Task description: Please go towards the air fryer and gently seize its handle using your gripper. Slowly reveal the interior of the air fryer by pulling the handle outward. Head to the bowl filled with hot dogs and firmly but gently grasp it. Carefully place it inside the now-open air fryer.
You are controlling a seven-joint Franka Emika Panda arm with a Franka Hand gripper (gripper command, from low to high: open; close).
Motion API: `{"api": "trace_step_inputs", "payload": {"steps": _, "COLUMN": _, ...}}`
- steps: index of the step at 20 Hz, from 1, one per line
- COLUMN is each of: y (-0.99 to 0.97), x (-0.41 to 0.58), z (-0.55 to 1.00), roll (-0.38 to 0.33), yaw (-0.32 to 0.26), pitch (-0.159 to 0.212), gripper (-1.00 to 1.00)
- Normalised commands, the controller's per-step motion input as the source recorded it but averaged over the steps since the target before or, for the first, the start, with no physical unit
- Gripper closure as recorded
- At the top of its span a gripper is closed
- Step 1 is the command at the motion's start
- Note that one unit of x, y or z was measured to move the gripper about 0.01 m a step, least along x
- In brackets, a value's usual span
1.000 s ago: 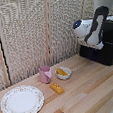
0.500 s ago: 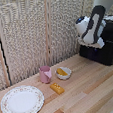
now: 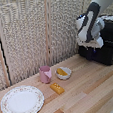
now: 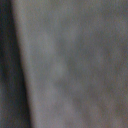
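Boxy glossy black air fryer (image 3: pixel 103 48), round white bowl (image 3: pixel 63 73)

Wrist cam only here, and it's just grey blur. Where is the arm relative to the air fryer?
Observer: The gripper is right up against the front of the air fryer, at the exterior view's right.
Operator: Jaws on the handle?
Observer: Cannot tell. The arm's own body covers that spot, so neither the handle nor the jaws show.
Operator: And the bowl?
Observer: The bowl sits on the table well away from the air fryer, with yellow-orange food in it and a pink cup right beside it.
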Motion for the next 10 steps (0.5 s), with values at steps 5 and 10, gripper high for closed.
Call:
{"api": "trace_step_inputs", "payload": {"steps": 5, "y": 0.57, "x": -0.063, "z": 0.52, "roll": 0.086, "yaw": -0.151, "pitch": -0.035, "gripper": 1.0}}
{"api": "trace_step_inputs", "payload": {"steps": 10, "y": 0.59, "x": -0.115, "z": 0.36, "roll": 0.125, "yaw": -0.171, "pitch": -0.072, "gripper": 1.0}}
